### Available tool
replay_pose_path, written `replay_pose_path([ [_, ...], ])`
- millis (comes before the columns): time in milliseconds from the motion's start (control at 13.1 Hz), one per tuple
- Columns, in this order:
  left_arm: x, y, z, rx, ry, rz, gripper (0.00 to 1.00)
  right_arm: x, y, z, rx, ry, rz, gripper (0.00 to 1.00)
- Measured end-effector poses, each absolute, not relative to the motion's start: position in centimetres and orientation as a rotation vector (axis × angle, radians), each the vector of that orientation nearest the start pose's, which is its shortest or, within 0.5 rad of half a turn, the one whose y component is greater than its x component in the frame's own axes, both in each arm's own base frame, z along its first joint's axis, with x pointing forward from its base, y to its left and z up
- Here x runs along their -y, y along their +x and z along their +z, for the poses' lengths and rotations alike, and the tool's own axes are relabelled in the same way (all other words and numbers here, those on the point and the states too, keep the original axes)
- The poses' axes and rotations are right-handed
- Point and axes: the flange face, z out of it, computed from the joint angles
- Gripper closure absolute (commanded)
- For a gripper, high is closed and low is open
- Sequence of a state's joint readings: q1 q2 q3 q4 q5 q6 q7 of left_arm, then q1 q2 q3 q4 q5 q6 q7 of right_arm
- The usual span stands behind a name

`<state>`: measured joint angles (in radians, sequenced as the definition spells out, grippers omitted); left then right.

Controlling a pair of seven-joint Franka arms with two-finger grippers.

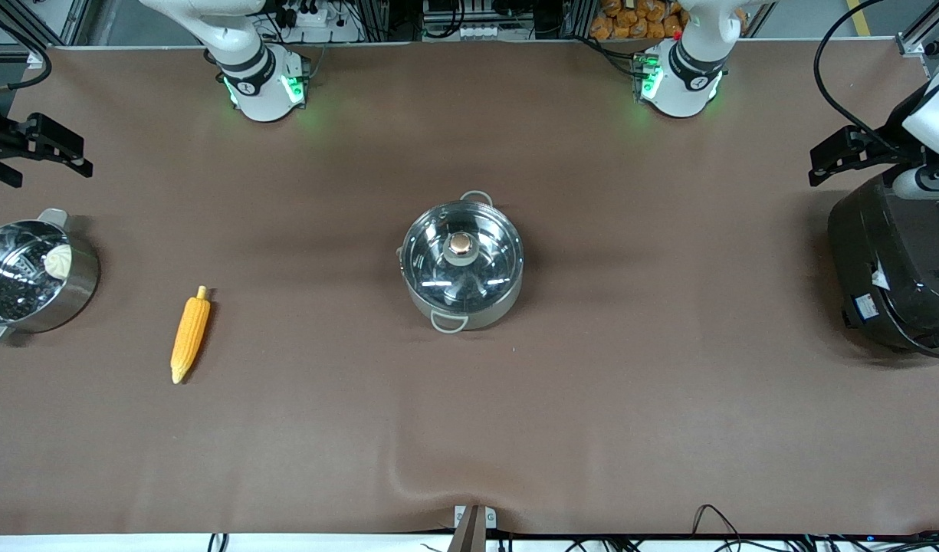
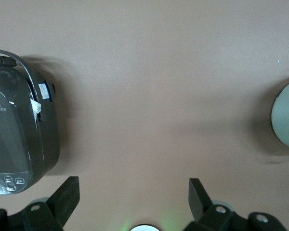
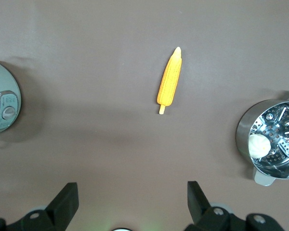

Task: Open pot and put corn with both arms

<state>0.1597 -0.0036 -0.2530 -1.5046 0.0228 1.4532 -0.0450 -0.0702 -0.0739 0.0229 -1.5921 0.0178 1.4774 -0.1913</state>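
Note:
The pot stands mid-table with its glass lid and copper knob on; its edge shows in the left wrist view and the right wrist view. The corn lies on the cloth toward the right arm's end, also in the right wrist view. My right gripper hangs open and empty over the table's right-arm end. My left gripper hangs open and empty beside the rice cooker.
A steel pot with a perforated insert and a white bun stands at the right arm's end, beside the corn. A big black rice cooker stands at the left arm's end. The brown cloth has a wrinkle near the front edge.

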Motion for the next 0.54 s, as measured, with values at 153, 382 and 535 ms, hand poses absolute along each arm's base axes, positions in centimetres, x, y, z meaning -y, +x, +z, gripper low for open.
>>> replay_pose_path([
  [153, 4.8, 53.9, 64.7, -0.073, -3.113, 0.073, 0.00, 2.2, 52.1, 64.6, 0.227, -3.112, 0.061, 0.00],
  [382, 5.1, 54.2, 64.2, -0.097, -3.114, 0.089, 0.00, 2.2, 52.1, 64.6, 0.227, -3.112, 0.061, 0.00],
  [535, 7.0, 54.7, 62.9, -0.143, -3.114, 0.127, 0.00, 2.2, 52.1, 64.6, 0.227, -3.112, 0.062, 0.00],
])
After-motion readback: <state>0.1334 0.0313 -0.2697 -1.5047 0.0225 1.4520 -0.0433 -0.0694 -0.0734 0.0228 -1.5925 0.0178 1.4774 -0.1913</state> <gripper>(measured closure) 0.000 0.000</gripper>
